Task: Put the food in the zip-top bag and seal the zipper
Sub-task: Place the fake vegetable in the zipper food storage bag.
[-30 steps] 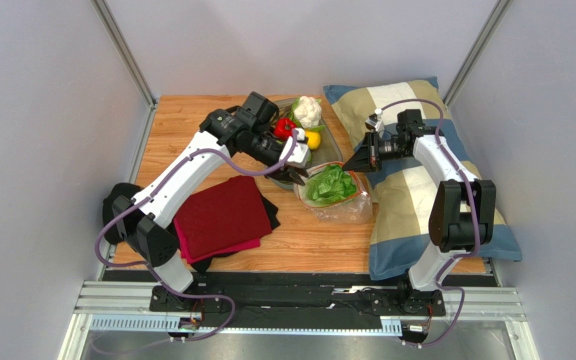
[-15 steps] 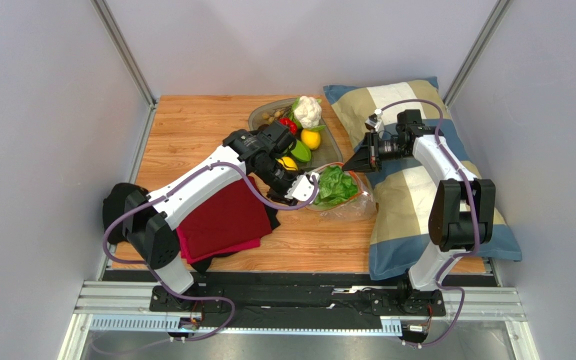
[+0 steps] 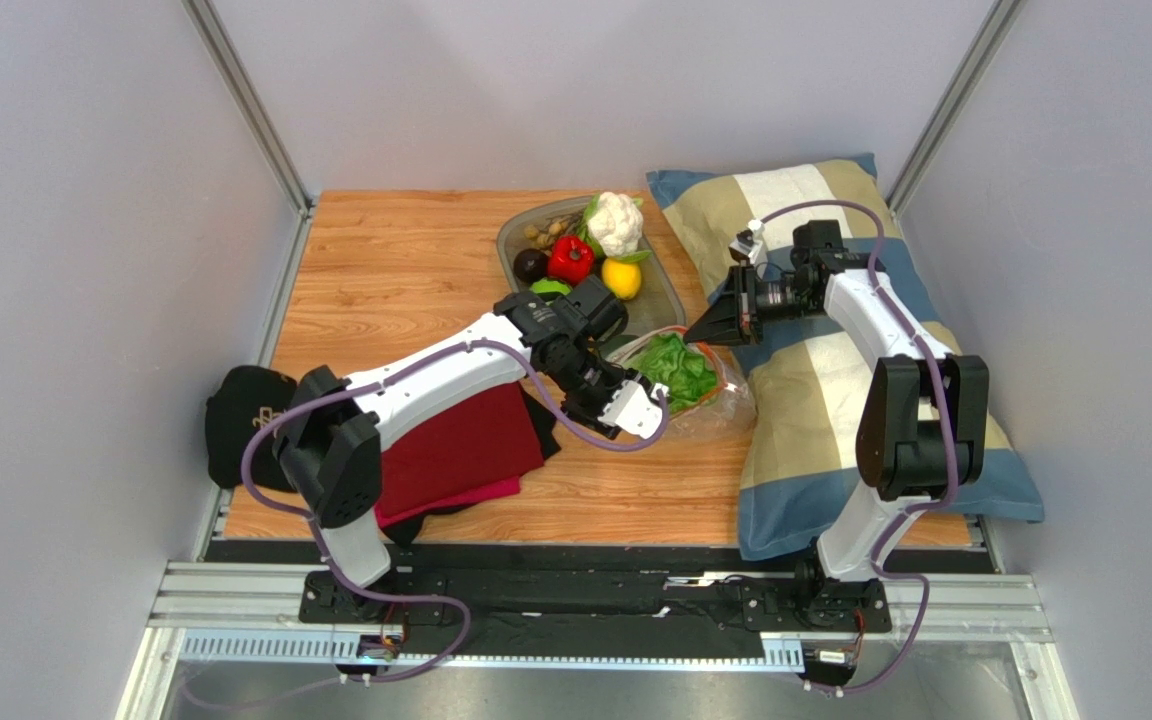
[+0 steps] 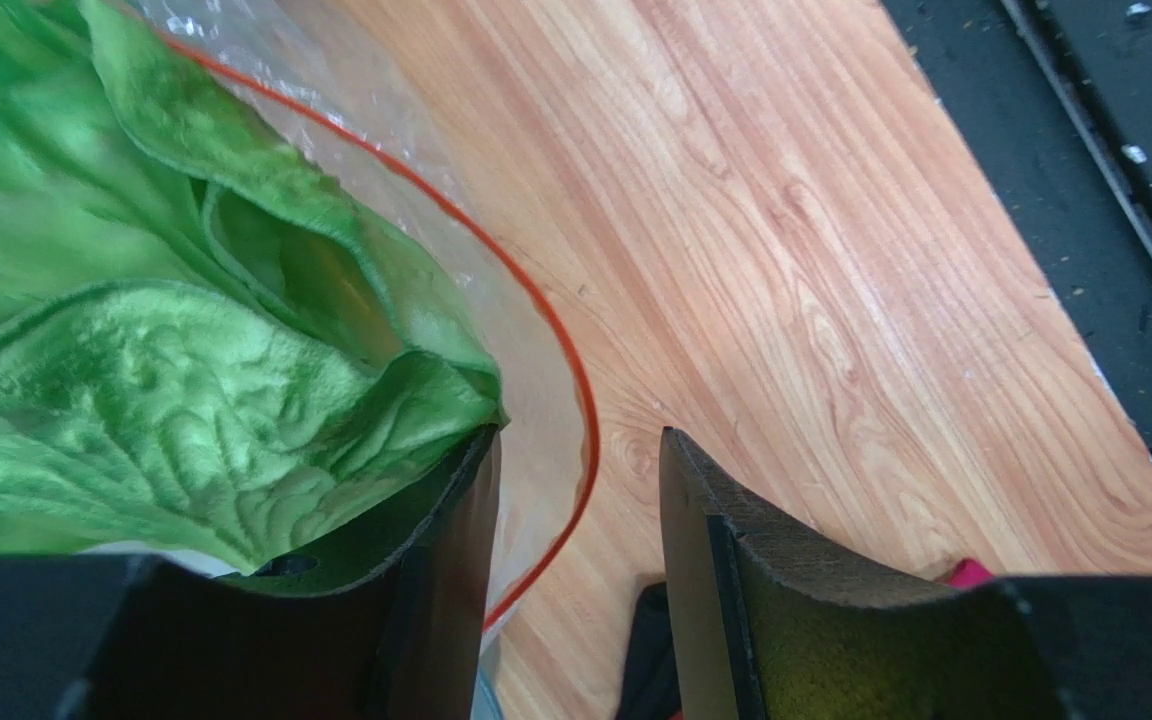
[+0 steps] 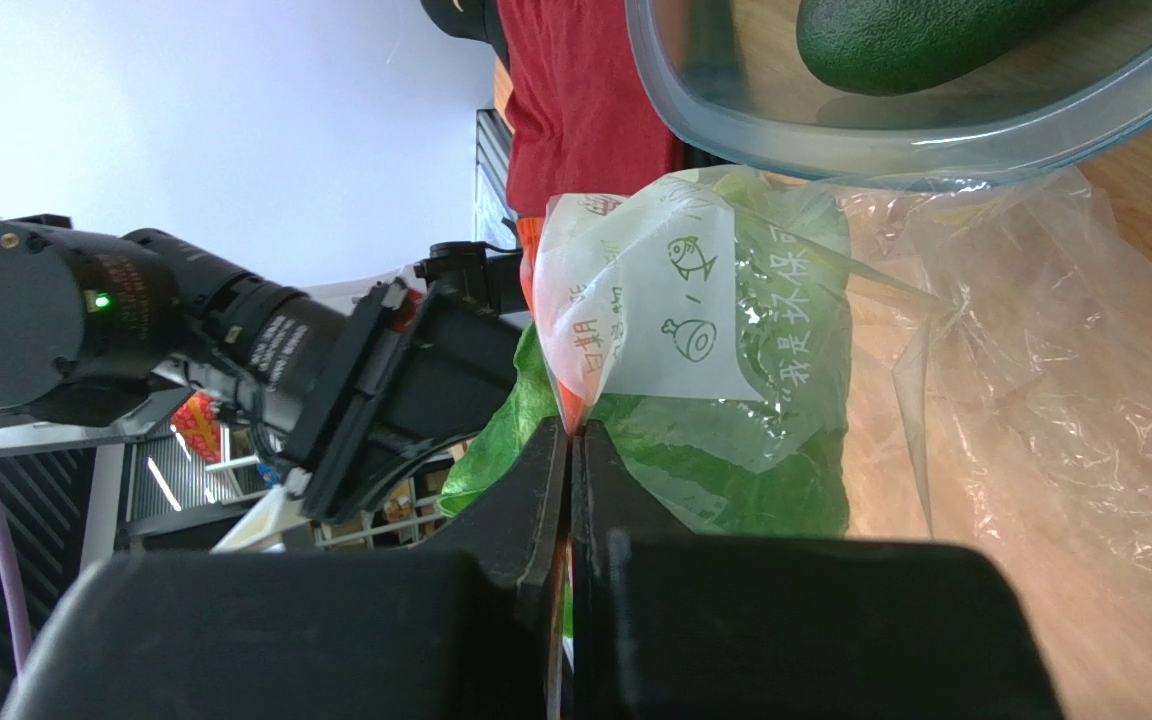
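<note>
We see the left gripper [image 3: 657, 399] down at the near rim of the crinkly clear plastic zip-top bag [image 3: 710, 408], which lies on the wooden table [image 3: 387, 255] between the folded dark red cloth [image 3: 447, 443] and the blue, beige and white striped pillow [image 3: 823, 405]. From the left wrist we have its jaws standing apart and straddling the bag's mouth. One black finger [image 4: 440, 585] is against the green leafy cabbage [image 4: 162, 360] inside, and the other is outside over bare wood. The thin red-orange zipper strip [image 4: 591, 428] curves down through the gap between them, so nothing is clamped there.

Across the bag, the right gripper [image 5: 570, 450] is closed tight. Its two fingers pinch the bag's mouth edge right at the red-orange strip, just under a white printed label with little fish drawings. The mouth stands open between the two grippers.

The cabbage is in the bag, its leaves bunched behind the plastic. The white cauliflower head [image 3: 617, 221] and the small round yellow fruit [image 3: 623, 278] sit in the grey oval tray [image 3: 510, 237] just beyond the bag. The red pepper [image 3: 570, 258] lies beside them, between the cauliflower and the fruit's left side. We can see the tray's translucent rim from the right wrist, touching or almost touching the bag's far side.
</note>
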Available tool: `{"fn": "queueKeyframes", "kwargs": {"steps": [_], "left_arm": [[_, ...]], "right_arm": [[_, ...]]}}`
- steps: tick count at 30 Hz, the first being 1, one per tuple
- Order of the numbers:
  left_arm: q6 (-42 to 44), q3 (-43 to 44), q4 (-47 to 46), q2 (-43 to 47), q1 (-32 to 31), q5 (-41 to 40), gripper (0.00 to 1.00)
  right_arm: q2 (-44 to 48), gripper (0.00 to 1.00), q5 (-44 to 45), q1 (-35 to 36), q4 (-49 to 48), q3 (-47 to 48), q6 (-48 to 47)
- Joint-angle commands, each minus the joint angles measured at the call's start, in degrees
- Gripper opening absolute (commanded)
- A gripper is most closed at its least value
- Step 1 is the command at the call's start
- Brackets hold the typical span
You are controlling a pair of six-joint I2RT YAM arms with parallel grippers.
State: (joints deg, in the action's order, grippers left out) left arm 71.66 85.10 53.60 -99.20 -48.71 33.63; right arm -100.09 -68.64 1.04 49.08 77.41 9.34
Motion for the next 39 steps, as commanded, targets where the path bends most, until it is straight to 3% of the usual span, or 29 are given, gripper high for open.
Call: {"fn": "queueKeyframes", "kwargs": {"steps": [1, 3, 6, 8, 10, 12, 13, 14, 15, 25, 33, 35, 39], "left_arm": [[-0.6, 0.7, -2.3, -3.1, -0.2, -2.3, 0.48], [-0.6, 0.9, -2.0, -3.1, -0.1, -2.5, 0.33], [-0.6, 0.2, -1.7, -2.2, -0.2, -2.7, 0.27], [-0.7, -0.5, -2.4, -1.8, -0.2, -3.6, 0.27], [-2.0, -2.4, -6.2, -1.4, -0.2, -5.4, 0.36], [-2.1, -4.2, -8.9, -0.4, -0.2, -5.2, 0.33], [-2.2, -4.4, -9.0, 0.1, -0.2, -4.6, 0.28], [-3.2, -4.2, -8.9, 1.1, -0.2, -4.0, 0.08], [-3.6, -2.9, -7.2, 2.0, -0.2, -2.4, 0.00], [-4.3, 14.6, 12.1, 9.8, 0.0, 2.8, 0.00], [-6.3, 12.2, 7.7, 11.7, 0.4, 0.8, 0.00], [-11.8, 12.2, 4.9, 11.1, 0.5, 0.8, 0.00], [-9.8, 9.7, 5.7, 10.6, -0.4, -1.0, 0.00]], "right_arm": [[0.5, 0.00, -1.7, -0.1, -0.3, 1.0, -1.1], [0.9, 0.00, -1.5, -0.1, -0.2, 0.6, -1.3], [1.7, 0.00, -1.5, -0.1, -0.2, -0.3, -1.5], [1.9, 0.00, -1.6, -0.1, -0.2, -1.0, -1.7], [2.2, 0.00, -1.3, -0.2, -0.3, -1.6, -2.1], [2.5, 0.00, -1.1, -0.1, -0.3, -2.4, -2.1], [2.7, 0.00, -1.0, -0.2, -0.3, -2.6, -2.2], [2.9, 0.00, -1.0, -0.1, -0.3, -2.7, -2.1], [3.1, 0.00, -1.1, -0.1, -0.1, -2.6, -2.3], [9.1, 0.00, 3.5, 0.2, 8.9, 8.2, -8.9], [14.0, 0.00, 15.1, 4.8, 11.3, 6.8, -18.9], [14.7, 0.00, 17.0, 6.6, 10.6, 5.6, -20.7], [15.7, 0.00, 20.3, 8.4, 10.1, 3.9, -22.3]]}}
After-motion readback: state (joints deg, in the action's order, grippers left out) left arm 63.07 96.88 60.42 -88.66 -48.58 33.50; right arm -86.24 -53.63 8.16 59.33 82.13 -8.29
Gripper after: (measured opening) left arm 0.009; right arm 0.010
